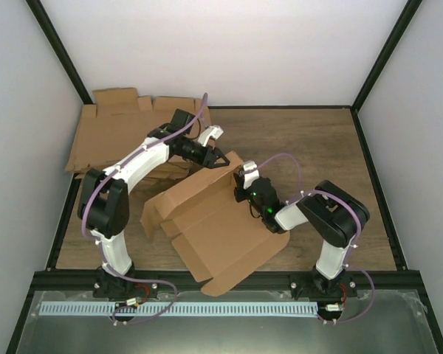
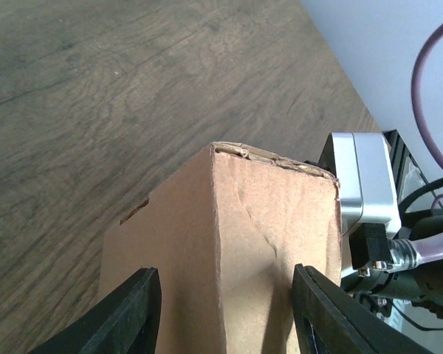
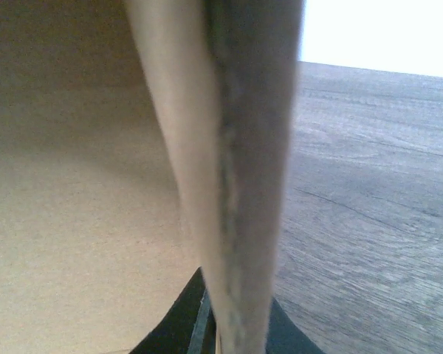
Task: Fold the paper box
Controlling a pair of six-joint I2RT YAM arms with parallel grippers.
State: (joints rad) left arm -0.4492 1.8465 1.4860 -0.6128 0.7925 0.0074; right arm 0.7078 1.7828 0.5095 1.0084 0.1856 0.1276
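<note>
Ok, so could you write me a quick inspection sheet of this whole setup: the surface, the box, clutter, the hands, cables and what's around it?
Surface: wooden table, brown wood grain.
Job's things: paper box, partly folded with some panels raised, lying mid-table between the two arms.
Clutter: pile of flat cardboard blanks in the far left corner.
Hands: left hand straddles the box's folded far corner, contact unclear. Right hand is pinched shut on a box edge.
Cables: purple cables loop along both arms.
Surroundings: white walls and a black frame enclose the table.
</note>
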